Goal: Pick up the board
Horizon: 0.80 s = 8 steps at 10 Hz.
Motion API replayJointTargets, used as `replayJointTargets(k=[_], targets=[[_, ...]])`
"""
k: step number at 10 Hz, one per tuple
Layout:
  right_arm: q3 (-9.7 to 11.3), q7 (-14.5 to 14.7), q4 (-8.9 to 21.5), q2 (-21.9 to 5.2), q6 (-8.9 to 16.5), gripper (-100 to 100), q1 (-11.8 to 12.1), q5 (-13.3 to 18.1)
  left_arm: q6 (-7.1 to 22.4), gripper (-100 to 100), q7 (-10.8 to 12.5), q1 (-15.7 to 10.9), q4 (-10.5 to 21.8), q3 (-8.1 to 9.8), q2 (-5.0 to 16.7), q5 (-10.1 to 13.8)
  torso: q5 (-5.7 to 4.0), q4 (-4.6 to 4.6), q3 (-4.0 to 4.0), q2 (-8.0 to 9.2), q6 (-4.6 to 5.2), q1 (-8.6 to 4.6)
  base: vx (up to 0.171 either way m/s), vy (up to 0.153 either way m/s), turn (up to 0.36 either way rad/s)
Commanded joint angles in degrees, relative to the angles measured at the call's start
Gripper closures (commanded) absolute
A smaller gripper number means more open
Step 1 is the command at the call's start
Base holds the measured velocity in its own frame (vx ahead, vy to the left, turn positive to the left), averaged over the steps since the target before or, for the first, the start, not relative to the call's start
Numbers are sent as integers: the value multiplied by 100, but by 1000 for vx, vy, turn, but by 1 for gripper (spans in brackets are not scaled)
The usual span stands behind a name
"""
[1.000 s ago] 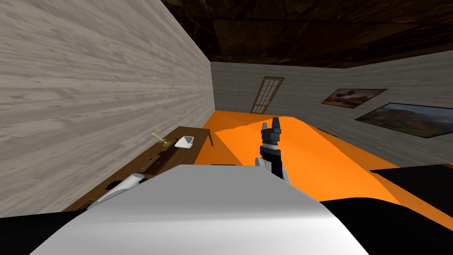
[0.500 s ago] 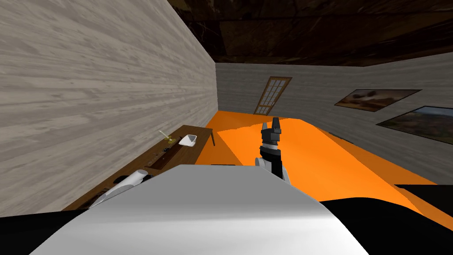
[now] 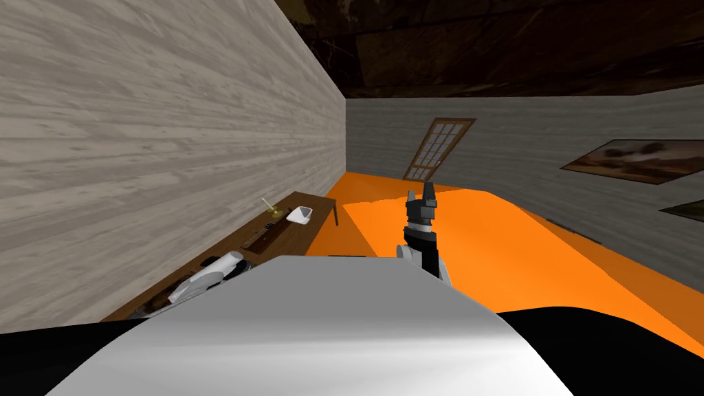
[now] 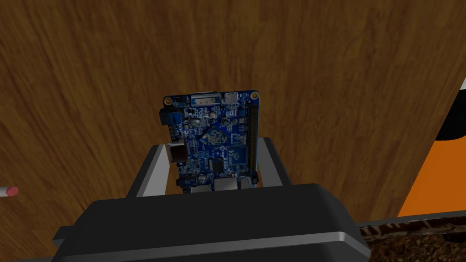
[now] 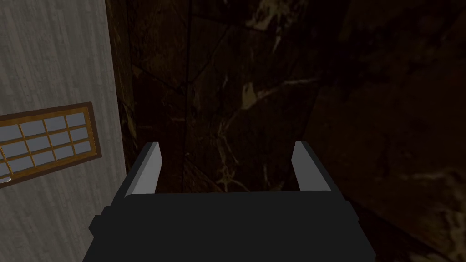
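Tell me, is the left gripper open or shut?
Shut on the blue board: the left gripper has its fingers pressing both sides.

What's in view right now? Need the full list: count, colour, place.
board: 1, blue, between the left fingers, over the table
table: 1, brown wood, along the left wall
dish: 1, white, far end of the table
candle: 1, pale on a yellowish base, beside the dish
long object: 1, dark, on the table nearer than the dish; too small to name
stick: 1, white with a pink tip, on the table, apart from the board
door: 1, brown frame with panes, far wall
pictures: 2, dark landscapes, right wall
floor: orange
left end effector: 1, shut on the board's sides
right end effector: 1, open, raised ahead of the chest
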Motion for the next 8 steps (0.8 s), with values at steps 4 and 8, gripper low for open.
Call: replayJointTargets(k=[4, 8], targets=[[0, 0, 0, 0, 0, 0, 0, 0, 307, 100, 263, -494, -293, -542, -85, -310, -1, -3, -4, -5, -5, 1, 21, 5, 277], [1, 0, 0, 0, 0, 0, -1, 0, 484, 0, 430, -652, -572, -785, -176, -467, -2, -1, 0, 2, -1, -1, 13, 4, 158]])
